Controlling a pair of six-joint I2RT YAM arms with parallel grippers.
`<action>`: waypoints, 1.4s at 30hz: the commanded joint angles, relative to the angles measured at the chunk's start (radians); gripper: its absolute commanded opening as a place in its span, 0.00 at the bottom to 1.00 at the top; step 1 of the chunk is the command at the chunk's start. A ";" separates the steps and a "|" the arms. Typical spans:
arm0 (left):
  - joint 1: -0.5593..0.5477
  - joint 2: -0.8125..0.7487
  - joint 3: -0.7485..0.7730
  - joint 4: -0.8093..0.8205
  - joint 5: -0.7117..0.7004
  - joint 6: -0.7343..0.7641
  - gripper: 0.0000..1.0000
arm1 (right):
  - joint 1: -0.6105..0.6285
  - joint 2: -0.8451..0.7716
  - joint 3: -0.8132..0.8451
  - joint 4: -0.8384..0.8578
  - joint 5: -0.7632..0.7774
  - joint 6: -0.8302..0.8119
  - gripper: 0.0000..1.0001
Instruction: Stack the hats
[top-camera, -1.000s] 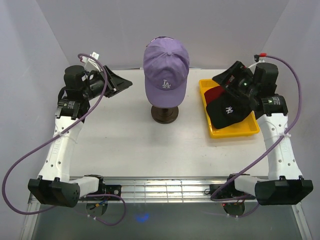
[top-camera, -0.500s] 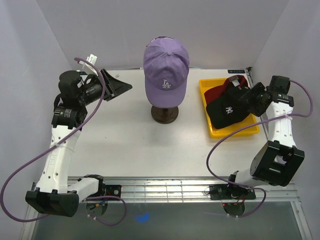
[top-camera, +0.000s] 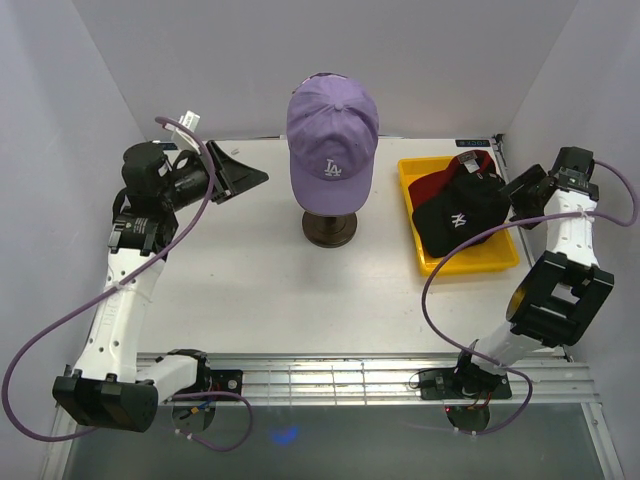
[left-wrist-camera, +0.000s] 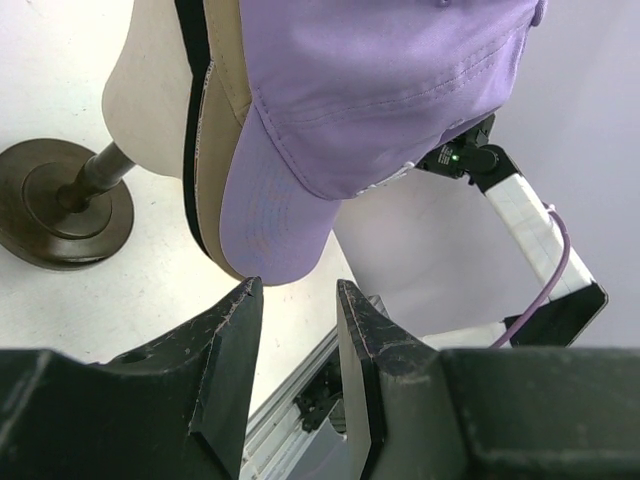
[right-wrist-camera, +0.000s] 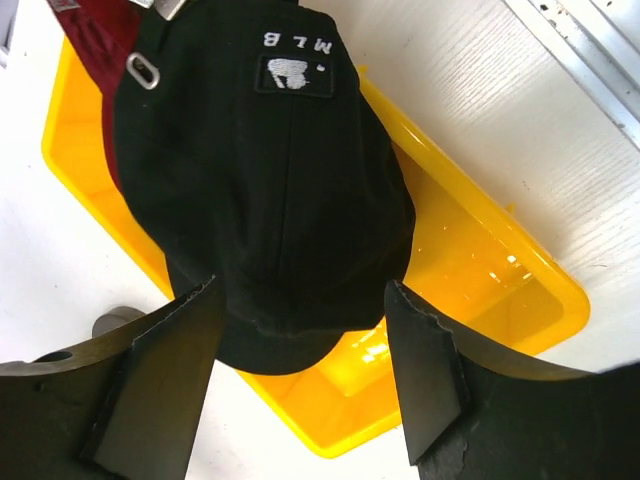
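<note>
A lavender "LA" cap (top-camera: 333, 125) sits on the beige mannequin head at the table's back middle. In the left wrist view the lavender cap (left-wrist-camera: 370, 90) lies over a tan cap (left-wrist-camera: 228, 120) and a black cap's edge (left-wrist-camera: 188, 90) on that head (left-wrist-camera: 145, 90). A black "NY" cap (top-camera: 460, 215) lies on a red cap (top-camera: 437, 184) in a yellow tray (top-camera: 470, 265). My left gripper (top-camera: 255, 175) is open and empty, left of the head. My right gripper (top-camera: 510, 190) is open and empty, just right of the black cap (right-wrist-camera: 270, 170). The red cap (right-wrist-camera: 90, 40) shows beyond it.
The mannequin's dark round base (top-camera: 330, 230) stands on the white table; it also shows in the left wrist view (left-wrist-camera: 60, 205). The yellow tray's rim (right-wrist-camera: 540, 300) is near the right wall. White walls close in the left, back and right sides.
My right arm has swung right and down, so its gripper has come off the top of the black cap to the tray's right side. My left gripper has shifted slightly.
</note>
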 joint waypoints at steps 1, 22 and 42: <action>0.000 0.003 0.013 0.030 0.024 -0.006 0.47 | 0.001 0.032 0.045 0.030 -0.035 0.014 0.70; 0.000 -0.069 0.027 0.111 0.110 -0.005 0.48 | 0.002 -0.126 0.197 -0.043 -0.247 0.010 0.08; -0.049 -0.164 -0.029 0.506 0.211 -0.212 0.50 | 0.004 -0.440 0.406 0.223 -0.866 0.423 0.08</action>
